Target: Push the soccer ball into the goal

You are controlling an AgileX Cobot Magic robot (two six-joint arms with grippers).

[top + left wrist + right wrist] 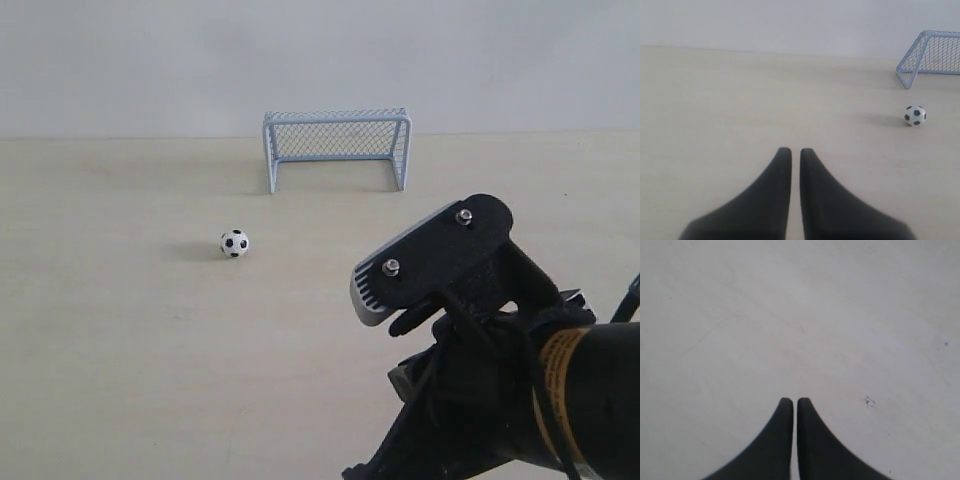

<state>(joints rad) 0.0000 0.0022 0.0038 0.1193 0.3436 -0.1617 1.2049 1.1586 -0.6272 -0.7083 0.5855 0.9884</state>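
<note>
A sparse robotics lab bench: pale tabletop point(120, 350), blank white wall point(150, 60), a black robot arm point(560, 390) and a miniature goal point(337, 117).

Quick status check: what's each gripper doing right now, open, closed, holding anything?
Left gripper: closed, empty; the soccer ball lies apart from it on the table.
Right gripper: closed, empty, only bare table in front of it.
</note>
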